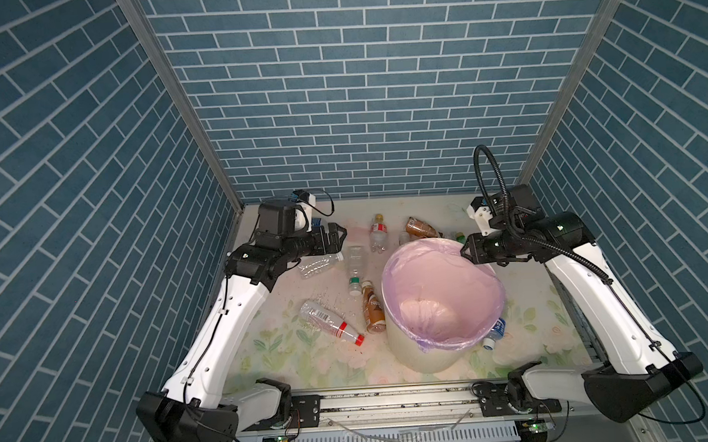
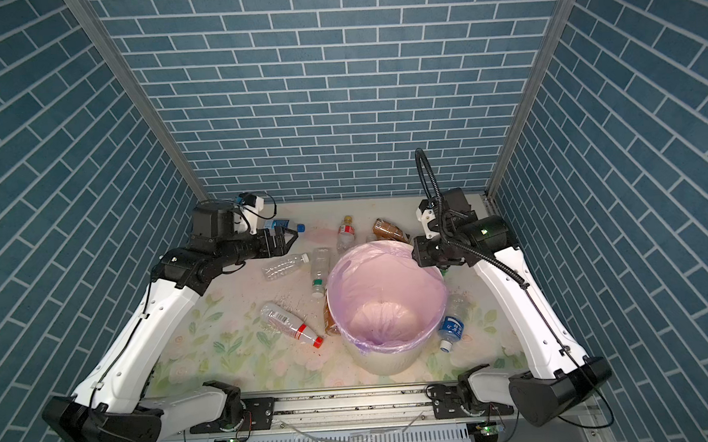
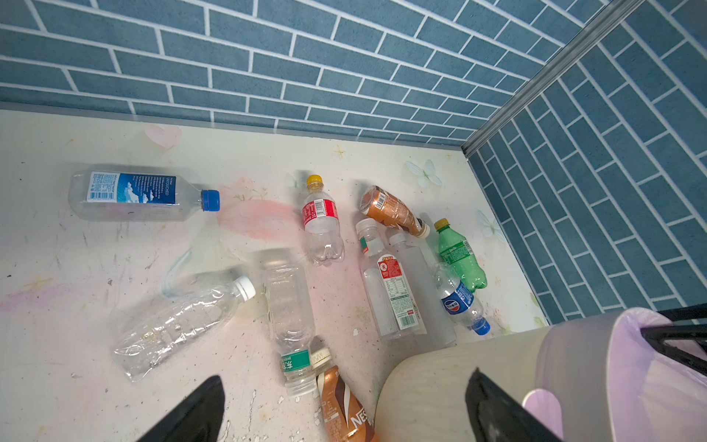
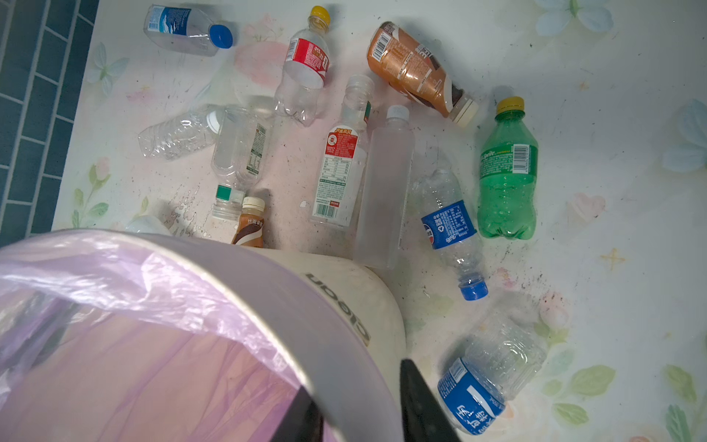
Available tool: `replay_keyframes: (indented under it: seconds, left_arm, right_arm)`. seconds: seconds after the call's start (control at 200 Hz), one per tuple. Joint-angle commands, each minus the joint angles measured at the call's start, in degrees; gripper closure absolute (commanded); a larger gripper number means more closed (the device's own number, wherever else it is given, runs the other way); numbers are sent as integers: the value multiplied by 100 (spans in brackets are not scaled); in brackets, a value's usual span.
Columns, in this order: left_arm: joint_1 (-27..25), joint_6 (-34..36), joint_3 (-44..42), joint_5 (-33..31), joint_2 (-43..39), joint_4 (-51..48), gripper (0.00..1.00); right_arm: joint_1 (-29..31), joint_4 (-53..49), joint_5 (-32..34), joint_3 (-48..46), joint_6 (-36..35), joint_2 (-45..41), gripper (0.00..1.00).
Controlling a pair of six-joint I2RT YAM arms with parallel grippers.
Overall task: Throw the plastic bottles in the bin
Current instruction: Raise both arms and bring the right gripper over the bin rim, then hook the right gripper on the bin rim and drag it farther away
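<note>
i seem to be steadying the bin [image 1: 411,350] by the front edge of the bench [image 1: 284,358], right gripper [image 4: 359,415] narrow astride its rim (pinching or not, i cannot tell), so my wide, empty left gripper [image 1: 337,239] next must drop across one of the plastic bottles [image 1: 319,265] farther back.

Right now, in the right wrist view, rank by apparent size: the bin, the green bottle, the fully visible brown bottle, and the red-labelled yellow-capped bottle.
1. bin, by far, though it is nearest the camera.
2. green bottle and brown bottle: they look alike, so unranked.
3. red-labelled bottle.
</note>
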Motion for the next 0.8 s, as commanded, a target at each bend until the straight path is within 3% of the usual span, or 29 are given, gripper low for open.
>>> replay_keyframes:
  seconds: [0.0,0.445,0.795]
  left_arm:
    - [-37,45,-123,-9,-144,44,1]
    - [-40,-40,-287,-27,-275,64,1]
    - [-41,-64,-299,-38,-288,62,1]
  right_arm:
    - [45,-55,-40,-213,-144,-23,71]
    - [68,13,-141,-526,-198,-174,92]
    - [79,75,-191,-481,-268,-325,97]
